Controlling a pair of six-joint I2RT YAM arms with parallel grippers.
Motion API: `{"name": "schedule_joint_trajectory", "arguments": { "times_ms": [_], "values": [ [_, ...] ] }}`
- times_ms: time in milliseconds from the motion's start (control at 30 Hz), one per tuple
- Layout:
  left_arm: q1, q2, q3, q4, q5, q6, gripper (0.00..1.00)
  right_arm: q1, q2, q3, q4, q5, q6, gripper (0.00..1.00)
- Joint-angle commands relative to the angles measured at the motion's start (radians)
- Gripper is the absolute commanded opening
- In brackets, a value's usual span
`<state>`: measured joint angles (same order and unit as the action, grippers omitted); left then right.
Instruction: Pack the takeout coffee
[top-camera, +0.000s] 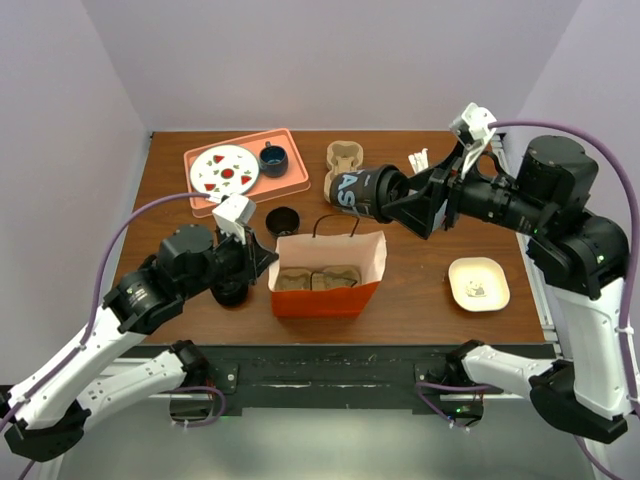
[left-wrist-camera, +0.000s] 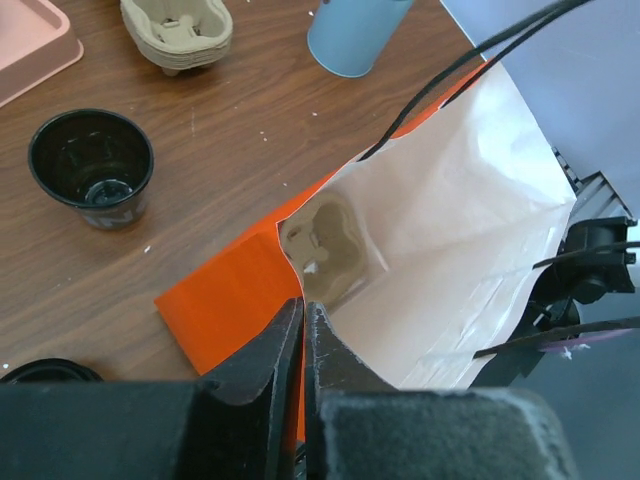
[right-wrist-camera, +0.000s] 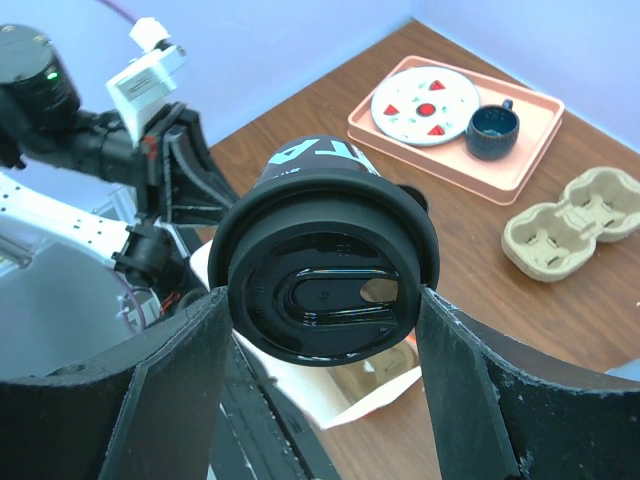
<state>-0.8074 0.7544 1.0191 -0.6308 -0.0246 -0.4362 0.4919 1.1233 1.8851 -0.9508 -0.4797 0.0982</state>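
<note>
While I watch from above, my right tool (top-camera: 398, 198) holds the dark lidded paper coffee cup (top-camera: 358, 192) sideways, aloft at the orange paper bag's (top-camera: 325, 298) far right. Left wrist: my left tool (left-wrist-camera: 303, 315), narrow, pinches that bag's rim. Right wrist: the cup's black lid (right-wrist-camera: 325, 290) sits between wide-set jaws.

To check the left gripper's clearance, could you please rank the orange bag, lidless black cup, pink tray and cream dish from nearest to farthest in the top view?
1. orange bag, its left rim pinched in the left gripper.
2. lidless black cup, just behind the gripper.
3. pink tray, back left.
4. cream dish, far right.
</note>
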Motion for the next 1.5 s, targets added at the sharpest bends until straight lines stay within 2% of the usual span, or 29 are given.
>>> {"name": "schedule_joint_trajectory", "arguments": {
  "times_ms": [0,67,167,200,333,400,533,733,867,1000,1100,1200,1467],
  "values": [
    [-0.003,0.029,0.079,-0.001,-0.043,-0.013,0.11,0.005,-0.019,0.020,0.015,-0.055,-0.037,0.45],
    [-0.001,0.046,0.091,-0.010,-0.043,-0.015,0.13,0.005,-0.020,0.002,0.029,-0.077,-0.034,0.45],
    [-0.003,0.042,0.096,-0.012,-0.054,-0.018,0.23,0.010,-0.029,-0.050,0.020,-0.099,-0.063,0.45],
    [-0.001,0.034,0.096,-0.003,-0.057,-0.018,0.32,0.011,-0.036,-0.090,0.018,-0.077,-0.078,0.45],
    [-0.001,0.036,0.125,-0.024,-0.087,-0.019,0.44,0.013,-0.053,-0.142,-0.006,-0.045,-0.124,0.45],
    [-0.003,0.048,0.159,-0.071,-0.110,-0.030,0.52,0.013,-0.059,-0.159,-0.005,-0.066,-0.124,0.41],
    [-0.001,0.077,0.203,-0.164,-0.172,-0.062,0.56,0.016,-0.063,-0.190,-0.023,-0.094,-0.135,0.42],
    [-0.001,0.089,0.211,-0.251,-0.225,-0.179,0.58,0.086,-0.017,-0.193,-0.094,-0.020,-0.153,0.44],
    [-0.003,0.088,0.208,-0.271,-0.224,-0.262,0.58,0.215,0.062,-0.141,-0.140,0.094,-0.161,0.43],
    [-0.001,0.109,0.202,-0.262,-0.209,-0.286,0.57,0.293,0.138,-0.075,-0.177,0.235,-0.189,0.42],
    [-0.001,0.138,0.197,-0.270,-0.205,-0.277,0.56,0.324,0.179,-0.037,-0.178,0.280,-0.210,0.42],
    [0.005,0.174,0.234,-0.343,-0.265,-0.279,0.56,0.343,0.228,0.028,-0.198,0.289,-0.218,0.43],
    [0.010,0.165,0.242,-0.374,-0.258,-0.332,0.55,0.453,0.296,0.008,-0.203,0.389,-0.255,0.42]
  ]
}}
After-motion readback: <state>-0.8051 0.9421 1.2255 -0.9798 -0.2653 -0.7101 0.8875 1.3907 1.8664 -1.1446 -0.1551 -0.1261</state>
